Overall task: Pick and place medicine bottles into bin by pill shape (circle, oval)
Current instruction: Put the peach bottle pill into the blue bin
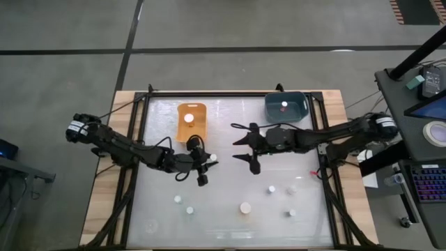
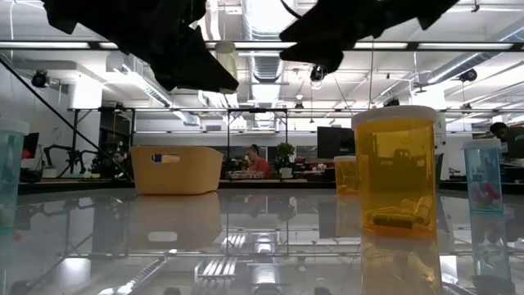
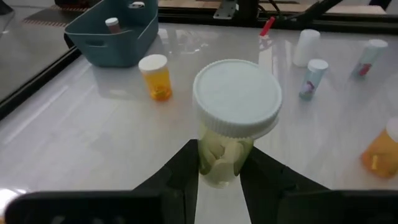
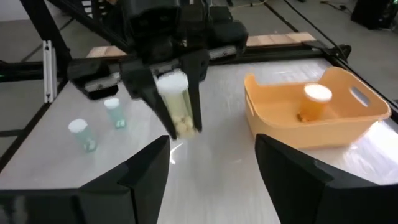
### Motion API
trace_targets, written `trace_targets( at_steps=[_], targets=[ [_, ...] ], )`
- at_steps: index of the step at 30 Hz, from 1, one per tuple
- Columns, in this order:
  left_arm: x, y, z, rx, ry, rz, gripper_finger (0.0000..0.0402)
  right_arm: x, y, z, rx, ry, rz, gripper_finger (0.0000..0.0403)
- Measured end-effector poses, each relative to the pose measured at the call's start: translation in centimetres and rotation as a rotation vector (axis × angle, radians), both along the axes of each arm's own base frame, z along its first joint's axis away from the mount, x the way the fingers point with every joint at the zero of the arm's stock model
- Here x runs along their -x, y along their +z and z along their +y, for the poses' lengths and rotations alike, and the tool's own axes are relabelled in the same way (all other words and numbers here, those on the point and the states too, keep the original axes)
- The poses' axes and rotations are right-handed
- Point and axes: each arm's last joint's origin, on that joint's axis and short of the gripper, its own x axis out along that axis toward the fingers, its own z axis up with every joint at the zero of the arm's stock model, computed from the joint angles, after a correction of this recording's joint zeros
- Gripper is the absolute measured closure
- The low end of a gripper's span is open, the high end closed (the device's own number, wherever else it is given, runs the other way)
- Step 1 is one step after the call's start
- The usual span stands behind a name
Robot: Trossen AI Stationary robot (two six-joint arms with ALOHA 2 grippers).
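From above, my left gripper sits over the middle of the counter, just in front of the orange bin, pinching a white-capped bottle. My right gripper faces it from close by, fingers spread wide and holding nothing. The blue bin lies beyond my right arm with one bottle inside. More medicine bottles stand scattered on the counter on the near side of both grippers.

At counter level, both arms are dark shapes overhead. A large orange bottle with long pills stands close to the camera; the orange bin is farther back.

Through my left wrist, my fingers are clamped on a clear bottle of pale pills under a white cap, held upright between them.

Through my right wrist, my own fingers stand wide apart. Straight ahead, my left gripper holds the bottle off the counter, beside the orange bin, which holds one orange bottle.
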Motion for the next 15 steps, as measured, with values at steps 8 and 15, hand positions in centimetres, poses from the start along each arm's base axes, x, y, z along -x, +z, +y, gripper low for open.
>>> trace_targets(
  at_steps=[8,15],
  targets=[
    [0.1,-0.1,0.0,-0.017,-0.006,0.016,0.0324,-3.3,0.6,0.9,0.089,0.055,-0.006,0.0172],
    [0.1,-0.1,0.0,-0.018,-0.007,0.016,0.0324,-5.8,0.7,1.7,0.171,0.099,-0.006,0.0175]
  ],
)
